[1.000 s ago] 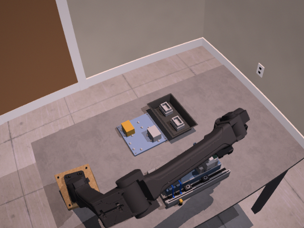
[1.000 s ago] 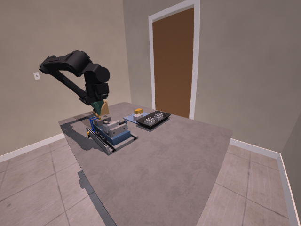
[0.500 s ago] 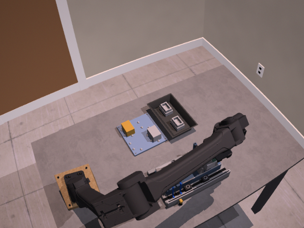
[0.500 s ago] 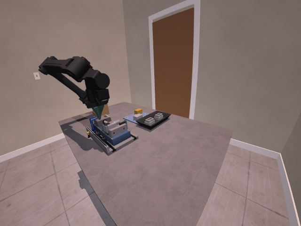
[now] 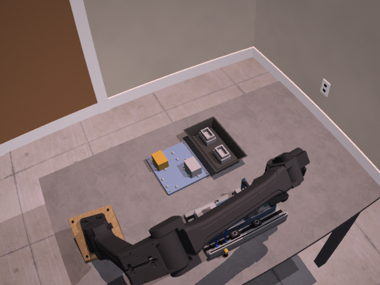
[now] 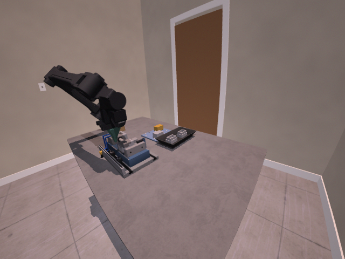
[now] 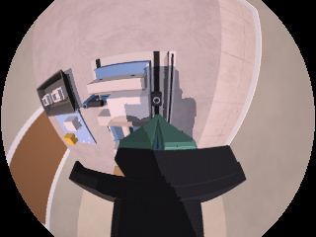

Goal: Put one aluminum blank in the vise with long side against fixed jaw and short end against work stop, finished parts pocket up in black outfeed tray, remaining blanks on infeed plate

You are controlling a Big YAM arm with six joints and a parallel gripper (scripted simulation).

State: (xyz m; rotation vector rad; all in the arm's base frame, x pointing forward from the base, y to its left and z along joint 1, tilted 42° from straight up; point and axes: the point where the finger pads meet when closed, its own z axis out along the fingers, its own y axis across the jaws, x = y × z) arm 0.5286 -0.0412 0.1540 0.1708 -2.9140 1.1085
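The vise (image 6: pixel 128 151) stands at the near side of the table, mostly hidden under my arm in the top view (image 5: pixel 233 214). A gray aluminum blank (image 6: pixel 121 137) lies between its jaws. My gripper (image 6: pixel 114 136) is shut with nothing in it, its green fingers pointing down right at the vise, beside the blank; it also shows in the wrist view (image 7: pixel 158 133). On the infeed plate (image 5: pixel 176 167) lie a yellow brass blank (image 5: pixel 160 160) and a gray blank (image 5: pixel 192 167). The black outfeed tray (image 5: pixel 214 143) holds two pocketed parts (image 5: pixel 207 135) (image 5: pixel 221 153), pockets up.
My arm's base sits on a wooden plate (image 5: pixel 92 233) at the table's near left corner. The vise rail with a yellow knob (image 5: pixel 225 251) runs along the near table edge.
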